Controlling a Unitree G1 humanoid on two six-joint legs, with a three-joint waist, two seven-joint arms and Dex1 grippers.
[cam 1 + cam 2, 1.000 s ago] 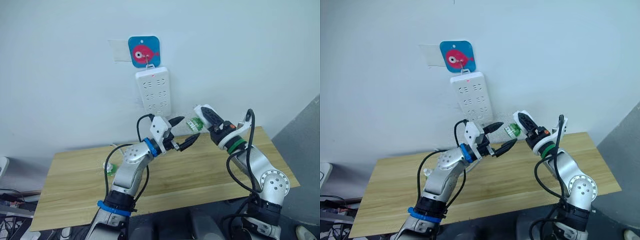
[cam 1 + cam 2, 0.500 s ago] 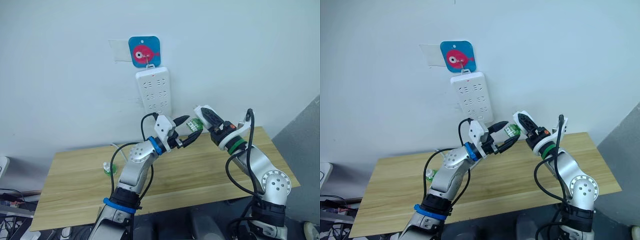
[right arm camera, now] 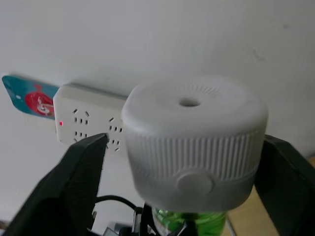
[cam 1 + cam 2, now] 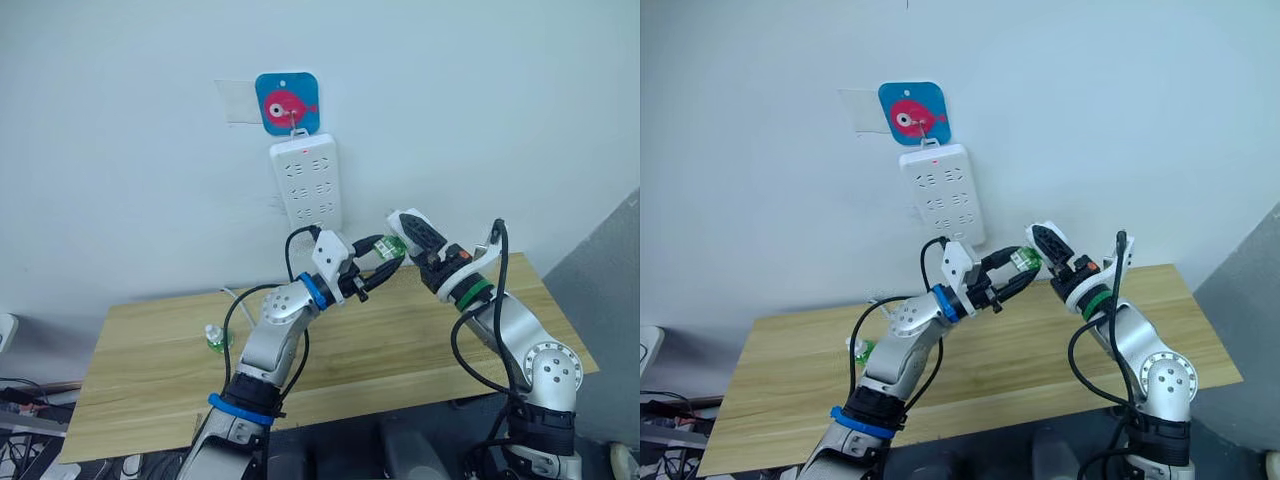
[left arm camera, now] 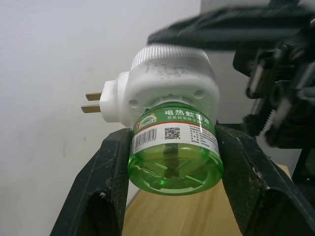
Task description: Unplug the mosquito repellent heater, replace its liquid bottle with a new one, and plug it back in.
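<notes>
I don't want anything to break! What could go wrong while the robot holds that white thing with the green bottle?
The left gripper squeezes the smooth round green bottle; it might slip out.

If the white rounded heater twists as the right gripper lets go, the bottle may turn with it.

A loosened bottle could fall onto the wooden table.

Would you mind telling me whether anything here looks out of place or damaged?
Nothing looks damaged or spilled. The heater is off the power strip, being let go in mid-air by the right hand, while the left hand grips its green bottle. A spare bottle stands upright on the table.

heater point(image 5: 170, 86) top behind right claw's finger, its bottle's point(image 5: 173, 155) sides hidden by left claw point(image 5: 173, 162), strip point(image 3: 88, 128) partly behind heater
</notes>
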